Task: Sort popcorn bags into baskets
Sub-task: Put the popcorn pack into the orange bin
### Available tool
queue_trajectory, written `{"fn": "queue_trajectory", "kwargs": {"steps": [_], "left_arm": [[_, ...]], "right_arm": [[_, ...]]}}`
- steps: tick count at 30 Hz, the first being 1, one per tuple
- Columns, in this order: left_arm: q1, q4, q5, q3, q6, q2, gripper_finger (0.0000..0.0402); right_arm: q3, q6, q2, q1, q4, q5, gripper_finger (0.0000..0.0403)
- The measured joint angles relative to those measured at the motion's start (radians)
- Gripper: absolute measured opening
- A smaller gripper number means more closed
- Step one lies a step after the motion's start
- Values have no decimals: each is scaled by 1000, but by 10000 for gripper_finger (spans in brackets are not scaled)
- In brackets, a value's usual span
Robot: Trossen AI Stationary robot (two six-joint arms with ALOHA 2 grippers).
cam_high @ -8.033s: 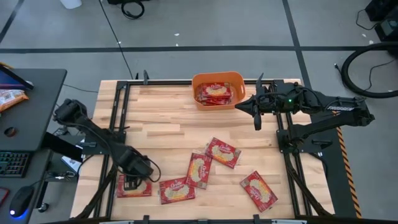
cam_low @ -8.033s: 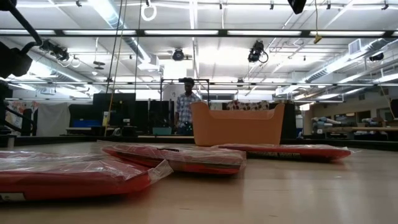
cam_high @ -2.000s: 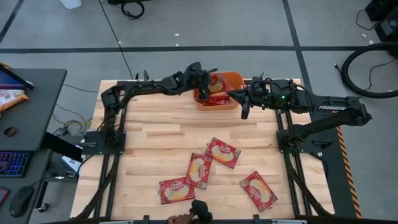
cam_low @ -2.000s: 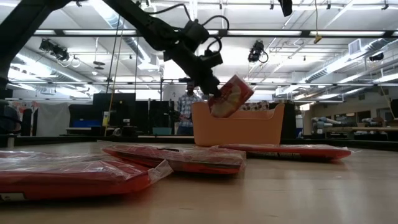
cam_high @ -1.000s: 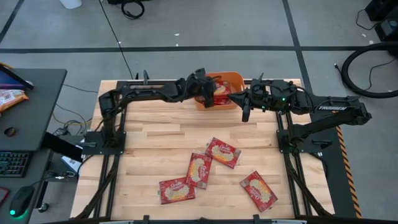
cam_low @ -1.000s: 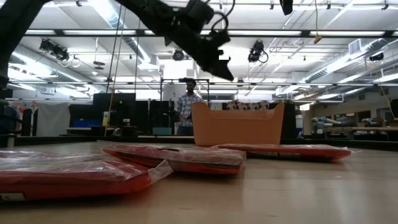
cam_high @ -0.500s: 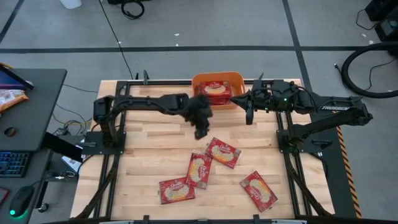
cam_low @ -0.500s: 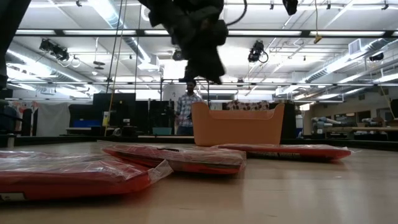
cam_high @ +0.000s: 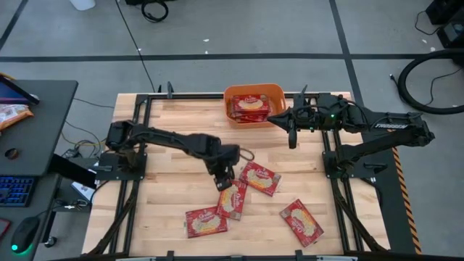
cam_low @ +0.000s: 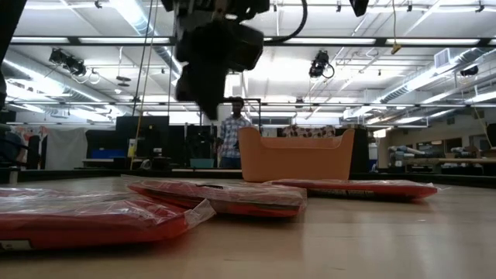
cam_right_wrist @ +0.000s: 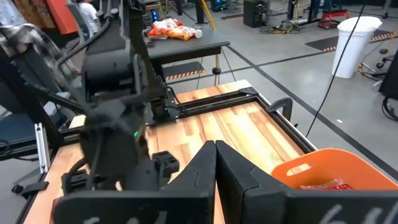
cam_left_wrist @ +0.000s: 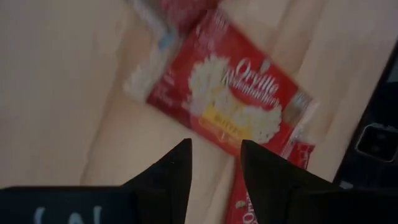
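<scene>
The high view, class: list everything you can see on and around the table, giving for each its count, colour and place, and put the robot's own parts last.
popcorn bags on the table: four, red with cream labels, loose on the near half.
popcorn bags in the basket: at least two, red, inside it.
basket: one, orange, far edge, centre.
table: one, pale wood, centre.
snack packet: one, orange and white, on the dark desk at left.
left gripper: one, dark, open and empty, above the middle bags.
right gripper: one, dark, shut, beside the basket.
</scene>
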State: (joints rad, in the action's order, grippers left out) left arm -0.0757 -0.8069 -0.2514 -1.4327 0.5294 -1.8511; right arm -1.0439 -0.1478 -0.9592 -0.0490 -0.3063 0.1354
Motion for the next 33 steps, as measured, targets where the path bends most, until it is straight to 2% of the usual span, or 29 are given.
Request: {"fn": "queue_trajectory", "kwargs": {"steps": [5, 11, 20, 25, 33], "left_arm": [[-36, 101, -34, 128, 100, 0, 141], [-34, 346, -135, 299, 308, 0, 141], [-35, 680, -185, 482, 575, 0, 142], [-41, 834, -215, 540, 644, 0, 142], [-52, 897, -214, 579, 675, 1, 142]], "right_arm": [[0, 2, 0, 0, 0, -16, 12], [0, -13, 0, 1, 1, -33, 12], [0, -19, 0, 2, 1, -59, 11], [0, -33, 0, 2, 1, -60, 11], [0, -34, 0, 2, 1, -82, 11]]}}
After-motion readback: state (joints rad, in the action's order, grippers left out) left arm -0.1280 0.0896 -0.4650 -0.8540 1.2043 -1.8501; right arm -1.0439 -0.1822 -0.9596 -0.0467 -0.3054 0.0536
